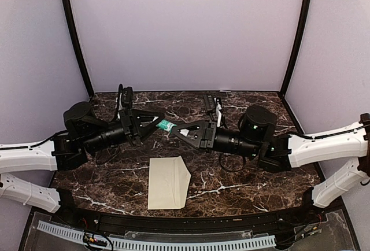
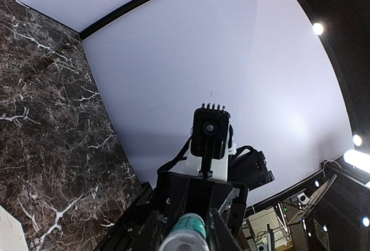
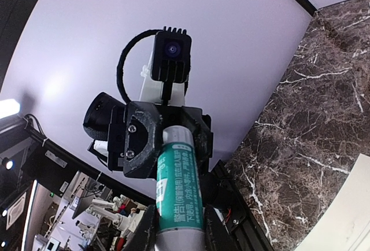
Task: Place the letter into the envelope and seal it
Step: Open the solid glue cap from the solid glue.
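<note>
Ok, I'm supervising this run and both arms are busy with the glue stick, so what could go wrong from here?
1. The glue stick hangs in mid-air between the left gripper and the right gripper. If the arms pull unevenly, it may slip out and drop.
2. The envelope lies loose on the marble table with neither gripper pinning it, so rubbing glue on it could push it around.

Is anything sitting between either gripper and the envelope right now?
Nothing visible lies on the envelope or on the table around it. But the left gripper and right gripper both clamp a glue stick between them, off the table.
</note>
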Robot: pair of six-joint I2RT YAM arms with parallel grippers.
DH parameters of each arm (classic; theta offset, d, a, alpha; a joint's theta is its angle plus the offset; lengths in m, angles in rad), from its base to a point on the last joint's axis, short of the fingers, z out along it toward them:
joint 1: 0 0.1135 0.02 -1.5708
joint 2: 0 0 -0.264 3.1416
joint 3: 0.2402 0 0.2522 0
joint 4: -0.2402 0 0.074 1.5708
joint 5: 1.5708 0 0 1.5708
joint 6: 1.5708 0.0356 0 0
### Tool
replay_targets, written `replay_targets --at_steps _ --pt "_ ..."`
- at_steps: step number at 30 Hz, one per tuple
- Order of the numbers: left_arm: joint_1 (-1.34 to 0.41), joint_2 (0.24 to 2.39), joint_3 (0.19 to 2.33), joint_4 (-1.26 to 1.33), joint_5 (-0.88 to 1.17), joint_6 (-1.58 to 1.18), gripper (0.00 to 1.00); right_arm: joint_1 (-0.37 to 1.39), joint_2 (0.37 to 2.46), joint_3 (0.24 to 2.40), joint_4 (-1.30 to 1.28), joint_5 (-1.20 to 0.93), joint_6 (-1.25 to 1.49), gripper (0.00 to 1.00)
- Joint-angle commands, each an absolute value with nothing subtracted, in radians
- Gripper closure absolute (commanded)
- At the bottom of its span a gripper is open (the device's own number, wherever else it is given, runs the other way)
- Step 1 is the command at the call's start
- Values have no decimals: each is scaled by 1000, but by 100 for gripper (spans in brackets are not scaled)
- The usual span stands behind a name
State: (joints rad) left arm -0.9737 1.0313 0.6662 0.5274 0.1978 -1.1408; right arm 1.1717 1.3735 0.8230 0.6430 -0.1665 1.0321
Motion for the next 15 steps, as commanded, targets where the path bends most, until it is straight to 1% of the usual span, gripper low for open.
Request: replay_targets --at_steps 1,2,3,4,5,7,9,12,15 --pt "-979 1026 656 538 237 -1126 81 1177 1358 854 651 -160 1015 87" --pt "-979 1025 656 530 240 -1126 72 1175 1351 856 641 -157 1009 90" --pt "-979 1022 654 525 245 -1125 57 1175 1347 858 624 -154 1000 91" --pt "-979 1019 654 512 248 -1125 51 1175 1342 865 598 -156 988 93" --pt "-979 1020 654 505 261 -1124 43 1172 1339 876 550 -159 973 94" --pt "-979 1021 655 481 283 -1123 40 1163 1339 913 460 -187 940 94" --pt "-979 1022 654 466 305 -1123 39 1151 1346 950 379 -235 910 94" --pt "-979 1028 655 452 339 -1125 43 1132 1347 977 301 -287 870 95" --pt "-979 1033 657 447 357 -1132 45 1111 1335 968 300 -349 864 95"
